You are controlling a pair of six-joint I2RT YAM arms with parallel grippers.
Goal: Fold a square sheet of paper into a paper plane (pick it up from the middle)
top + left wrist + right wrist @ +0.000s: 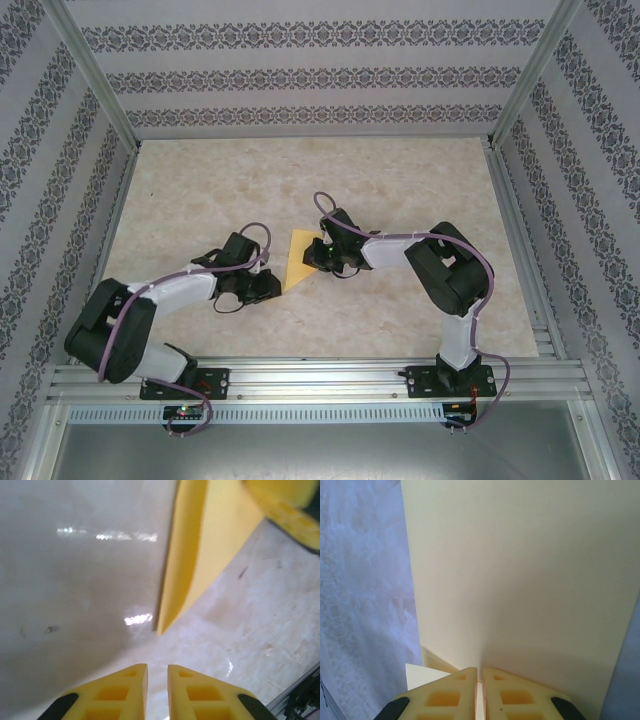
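From above, the yellow paper (297, 260) is lying near the middle of the pale, marbled stone-look surface (400, 190) as a slim matte triangle, its sharp tip pointing toward 6 o'clock. The left hand (270, 288) is sitting just off that tip at about 7 o'clock, while the right hand (312, 255) is meeting the paper's edge at 3 o'clock. Walls with bands of small floral print (300, 75) and ribbed aluminium rails (330, 375) are boxing in the scene. In the left wrist view, the left hand (157, 671) is showing blocky yellow plastic fingers with hollow pockets, parted by a narrow gap and gripping nothing. The paper (210, 545) is lying ahead at 1 o'clock, where the plain triangle is turning out to be layered, with a raised folded flap along its left edge. The glossy surface (75, 605) is catching glare, and a finger (287, 507) of the right hand is pressing at 2 o'clock. In the right wrist view, the right hand (480, 680) is pinching the paper (520, 570), fingers almost touching; the sheet is spreading smooth and cream-toned upward.
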